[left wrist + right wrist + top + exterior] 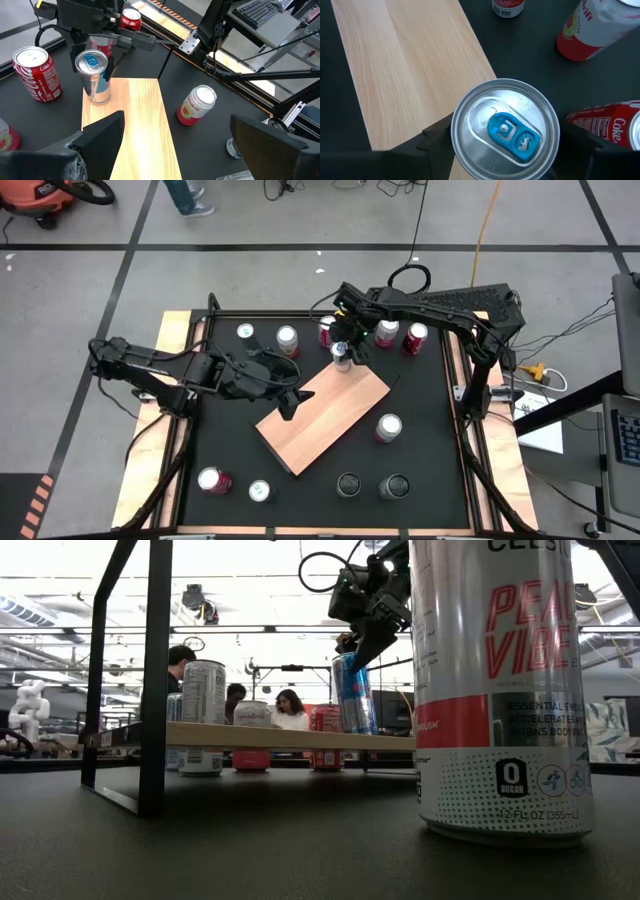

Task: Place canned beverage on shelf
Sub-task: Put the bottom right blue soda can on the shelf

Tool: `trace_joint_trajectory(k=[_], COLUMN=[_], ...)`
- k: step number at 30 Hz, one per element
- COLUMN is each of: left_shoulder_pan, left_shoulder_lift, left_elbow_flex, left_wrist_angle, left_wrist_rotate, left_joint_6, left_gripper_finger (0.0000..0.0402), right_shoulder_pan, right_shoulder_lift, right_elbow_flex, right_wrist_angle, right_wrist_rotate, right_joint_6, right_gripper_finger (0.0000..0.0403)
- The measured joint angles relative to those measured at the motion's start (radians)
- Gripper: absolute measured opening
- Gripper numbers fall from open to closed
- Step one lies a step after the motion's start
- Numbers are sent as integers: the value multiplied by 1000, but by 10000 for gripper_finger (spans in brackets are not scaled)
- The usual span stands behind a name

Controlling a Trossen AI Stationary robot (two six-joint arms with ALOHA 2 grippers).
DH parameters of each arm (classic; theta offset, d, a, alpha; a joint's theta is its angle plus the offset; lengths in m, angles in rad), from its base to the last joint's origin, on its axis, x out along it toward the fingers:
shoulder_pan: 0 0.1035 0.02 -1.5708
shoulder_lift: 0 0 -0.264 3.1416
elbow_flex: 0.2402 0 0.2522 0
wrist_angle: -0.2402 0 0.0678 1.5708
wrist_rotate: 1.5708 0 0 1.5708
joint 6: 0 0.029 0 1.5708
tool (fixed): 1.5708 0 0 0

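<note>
Low view: one big can (pixel 503 690) fills the right foreground. Centre of the high view: shelf (pixel 322 418) with one blue-tab can (pixel 342 356) tilted at its upper corner, right gripper (pixel 345 350) jaws holding it. Left gripper (pixel 290 395) spread, empty, over the shelf's left edge. Upper centre: five cans.

A blue and silver can (pixel 94 76) with a blue tab is tilted, held in the right gripper at the far corner of the shelf (pixel 137 132). The right gripper (pixel 95 42) sits directly above and behind it, dark fingers holding either side of the can's top. A red cola can (pixel 37 73) stands on the black table (pixel 210 135) beside the shelf. A red and white can (pixel 196 105) stands off the other side. The left gripper (pixel 172 137) hovers with wide-spread fingers
</note>
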Motion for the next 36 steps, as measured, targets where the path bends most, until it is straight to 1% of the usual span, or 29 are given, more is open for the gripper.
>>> trace_joint_trajectory(k=[5,8,15,25,31,36], left_shoulder_pan=[0,0,0,0,0,0], left_shoulder_lift=[0,0,0,0,0,0], left_elbow_flex=[0,0,0,0,0,0], left_wrist_angle=[0,0,0,0,0,0], left_wrist_rotate=[0,13,27,27,27,27], left_joint_6=[0,1,2,28,44,45], left_gripper_finger=[365,365,365,365,365,365], right_shoulder_pan=[0,0,0,0,0,0], right_shoulder_lift=[0,0,-1,-44,-45,-47], right_elbow_flex=[0,0,0,-3,-3,-2], right_wrist_angle=[-4,-8,-46,-63,-63,-64], right_wrist_rotate=[5,27,27,33,37,52], right_joint_6=[-1,-8,-34,-64,-55,-58], right_gripper_finger=[249,249,249,249,250,268])
